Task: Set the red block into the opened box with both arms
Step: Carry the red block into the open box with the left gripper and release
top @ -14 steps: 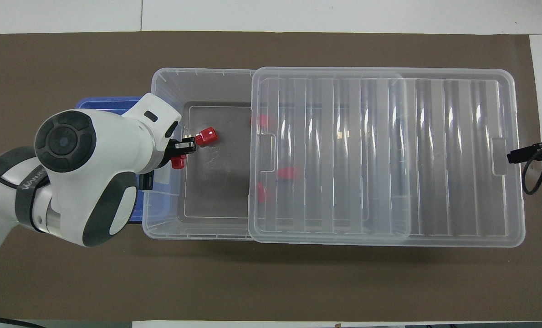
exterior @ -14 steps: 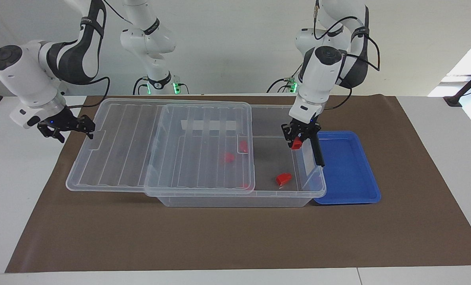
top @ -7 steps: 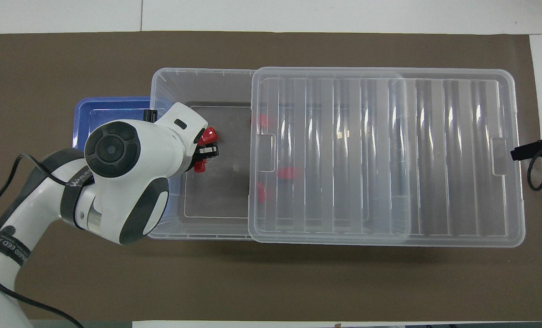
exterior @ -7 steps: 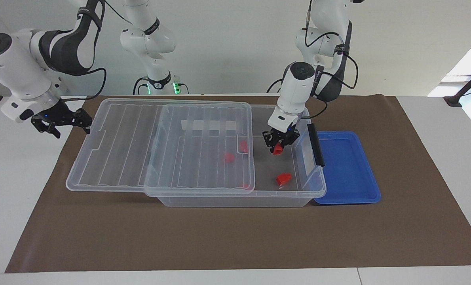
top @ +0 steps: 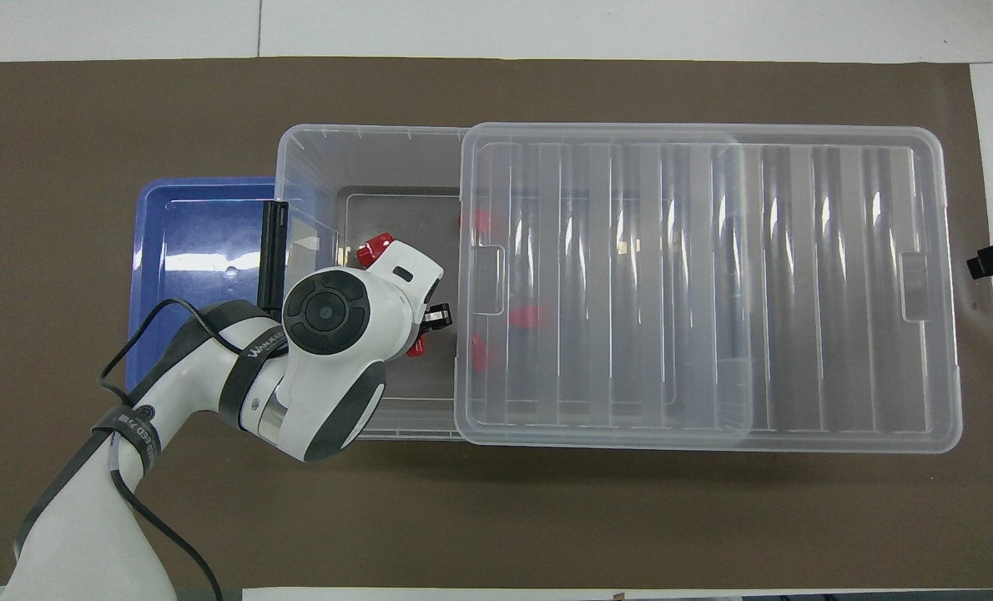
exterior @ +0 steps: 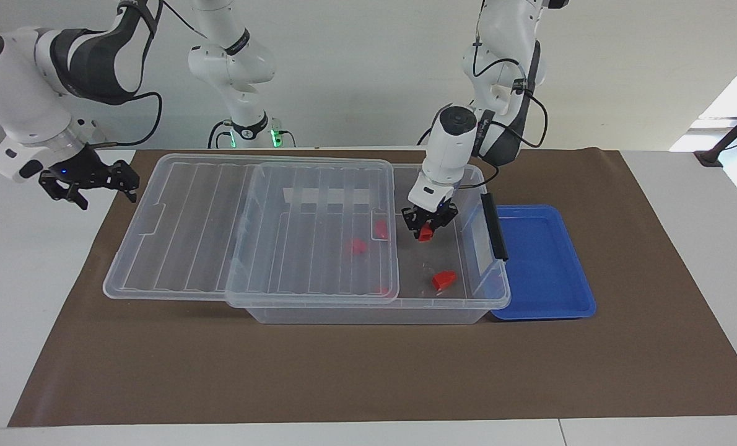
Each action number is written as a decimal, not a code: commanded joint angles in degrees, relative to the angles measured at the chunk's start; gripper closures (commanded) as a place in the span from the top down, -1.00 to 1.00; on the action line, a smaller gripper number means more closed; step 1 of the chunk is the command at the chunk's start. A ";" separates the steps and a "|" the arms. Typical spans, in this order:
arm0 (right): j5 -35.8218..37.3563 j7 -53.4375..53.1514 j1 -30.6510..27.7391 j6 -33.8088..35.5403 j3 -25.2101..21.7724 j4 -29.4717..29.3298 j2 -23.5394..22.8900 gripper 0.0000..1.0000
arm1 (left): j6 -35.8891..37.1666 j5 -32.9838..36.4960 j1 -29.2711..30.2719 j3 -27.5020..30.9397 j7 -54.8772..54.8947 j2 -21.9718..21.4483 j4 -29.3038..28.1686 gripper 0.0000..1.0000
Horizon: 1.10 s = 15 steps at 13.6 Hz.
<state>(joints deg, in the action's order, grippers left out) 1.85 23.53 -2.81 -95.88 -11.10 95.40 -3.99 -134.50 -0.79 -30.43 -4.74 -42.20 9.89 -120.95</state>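
The clear box point(exterior: 375, 306) point(top: 296, 167) stands with its ribbed lid point(exterior: 189, 235) point(top: 713, 284) slid toward the right arm's end, so the end by the black handle point(exterior: 493, 226) is uncovered. My left gripper point(exterior: 427, 228) point(top: 421, 338) hangs over that uncovered part, shut on a red block point(exterior: 426, 233) point(top: 415, 348). Another red block point(exterior: 444, 279) point(top: 375, 248) lies on the box floor there. Under the lid lie more red blocks point(exterior: 359, 246) point(top: 526, 316). My right gripper point(exterior: 127, 183) point(top: 976, 267) is open and holds nothing, just off the lid's outer end.
A shallow blue tray point(exterior: 542, 260) point(top: 188, 250) lies beside the box at the left arm's end. Box and tray rest on a brown mat point(exterior: 344, 371). The right arm's white base point(exterior: 238, 68) stands at the robots' side of the table.
My left gripper has carried the red block from above the box's handle end to over the uncovered floor, closer to the lid's edge. The right gripper has drawn back slightly from the lid.
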 commanded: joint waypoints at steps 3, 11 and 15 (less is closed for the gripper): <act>-2.72 -3.98 -0.36 4.19 3.17 -3.71 -0.93 1.00 | -1.11 0.53 -0.94 0.87 -3.14 0.66 -1.13 -1.00; -2.29 -21.68 -0.09 11.68 12.42 -9.62 -1.37 1.00 | 2.39 0.53 -0.33 0.96 -3.24 -1.27 0.10 1.00; -0.88 -21.77 -0.18 11.07 12.69 -9.10 -1.11 1.00 | 6.44 0.53 0.02 1.04 -2.89 -5.74 0.63 1.00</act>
<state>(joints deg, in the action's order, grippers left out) 0.37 2.61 -2.41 -84.70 1.04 86.91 -4.61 -131.08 -0.79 -30.43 -4.13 -44.51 7.80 -119.92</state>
